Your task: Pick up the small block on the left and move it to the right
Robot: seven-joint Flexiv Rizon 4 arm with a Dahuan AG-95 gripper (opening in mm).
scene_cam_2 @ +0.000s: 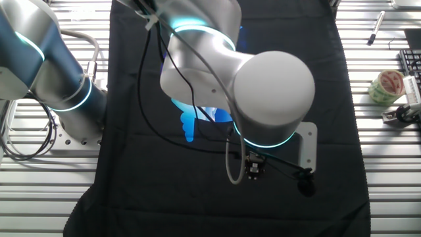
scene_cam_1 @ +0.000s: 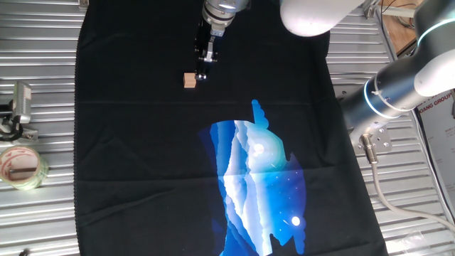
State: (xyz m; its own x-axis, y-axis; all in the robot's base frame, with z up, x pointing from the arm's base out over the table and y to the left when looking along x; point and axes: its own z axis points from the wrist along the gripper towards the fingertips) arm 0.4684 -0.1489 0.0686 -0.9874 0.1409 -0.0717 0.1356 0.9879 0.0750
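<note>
In one fixed view, the small block [scene_cam_1: 189,80], a light tan wooden cube, is seen resting on the black cloth [scene_cam_1: 142,156] that covers the middle of the ribbed metal bench [scene_cam_1: 43,78]. The block lies just beside the tip of the end effector [scene_cam_1: 204,71], on its left side in that picture, and is not held between the fingers. The end effector hangs from the white arm [scene_cam_1: 398,78] and points down toward the cloth. Whether its fingers are parted or closed cannot be told from either picture, since they appear only as a dark narrow shape.

A blue and white printed picture [scene_cam_1: 259,185] is seen on the cloth, well apart from the block. A roll of clear tape [scene_cam_1: 21,167] lies on the bare bench off the cloth, near a metal clip [scene_cam_1: 21,103].

In the other fixed view, the block is hidden by the large wrist joint [scene_cam_2: 273,99] of the arm, and only a small dark part of the end effector [scene_cam_2: 253,168] is visible below it. The tape roll [scene_cam_2: 386,85] is seen at the far edge of the bench.
</note>
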